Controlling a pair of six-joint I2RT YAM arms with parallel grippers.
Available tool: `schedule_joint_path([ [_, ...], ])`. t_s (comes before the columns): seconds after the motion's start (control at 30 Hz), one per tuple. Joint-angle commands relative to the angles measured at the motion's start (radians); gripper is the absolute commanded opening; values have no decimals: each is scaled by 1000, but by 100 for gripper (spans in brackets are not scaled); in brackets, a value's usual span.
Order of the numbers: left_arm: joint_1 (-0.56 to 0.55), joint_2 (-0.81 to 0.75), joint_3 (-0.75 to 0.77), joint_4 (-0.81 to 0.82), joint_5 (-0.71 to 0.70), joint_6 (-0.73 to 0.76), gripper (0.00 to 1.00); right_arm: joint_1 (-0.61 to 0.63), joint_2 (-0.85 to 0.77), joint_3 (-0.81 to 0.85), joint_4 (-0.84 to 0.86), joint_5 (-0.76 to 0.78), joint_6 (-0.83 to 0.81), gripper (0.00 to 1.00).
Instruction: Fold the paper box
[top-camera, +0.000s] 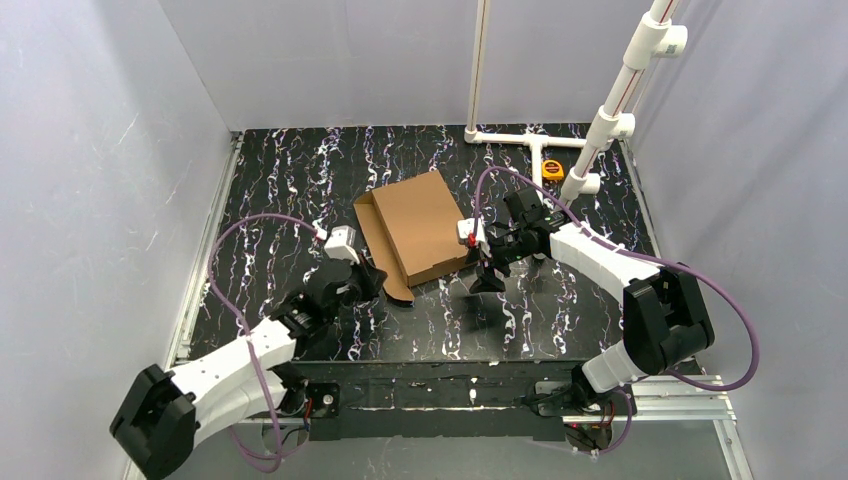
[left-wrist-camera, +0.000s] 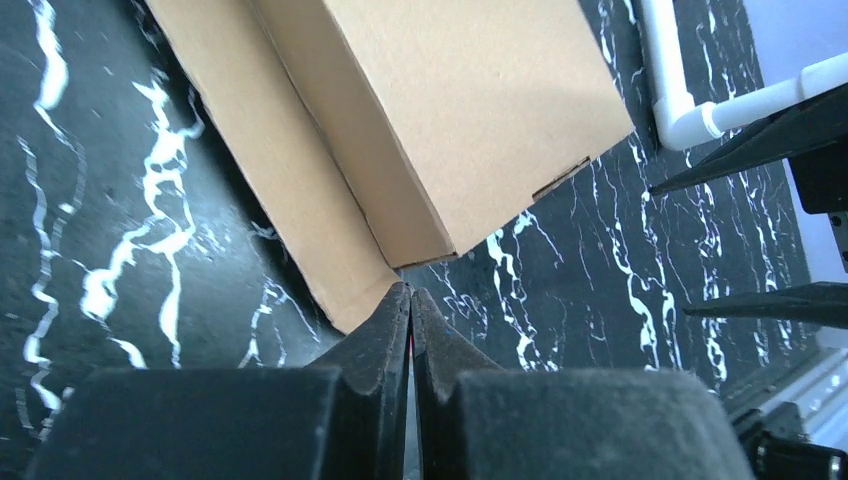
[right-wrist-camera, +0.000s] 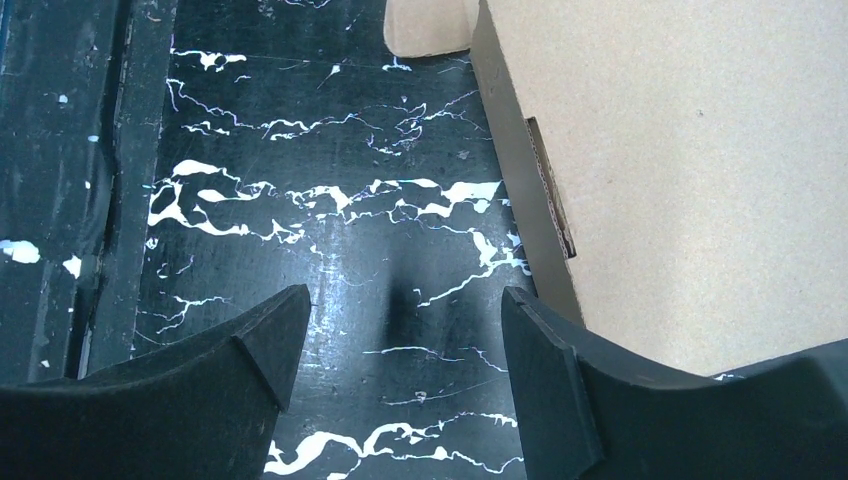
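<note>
The box (top-camera: 420, 225) lies mid-table (top-camera: 280, 190): plain brown, lid down, one long flap lying flat on its left. The left hand (left-wrist-camera: 410, 298), pinched shut on nothing, should wedge under that flap's near corner. The right hand (right-wrist-camera: 400, 315), open beside the right wall, should brace.
</note>
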Motion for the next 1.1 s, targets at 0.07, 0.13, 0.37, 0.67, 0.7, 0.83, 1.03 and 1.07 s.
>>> schedule_joint_path([
  [0.07,7,187,156,-112,76,-196,0,-9,1,30,16,1,24,78],
  [0.13,8,251,191,-115,96,-204,0,-11,1,27,16,2,25,78],
  [0.37,8,444,276,-118,121,-208,0,-14,2,28,15,6,26,78],
  [0.67,10,592,391,-113,171,-178,0,-18,2,29,17,13,25,78],
  [0.7,9,606,407,-111,180,-171,0,-19,2,29,17,14,26,78],
  [0.83,10,613,444,-109,206,-114,0,-27,-3,31,11,11,24,78],
  [1.03,18,378,336,-106,181,85,9,-36,-5,31,-2,-2,8,78],
  [1.07,23,334,303,-97,185,118,23,-35,-4,30,-6,-3,5,78],
])
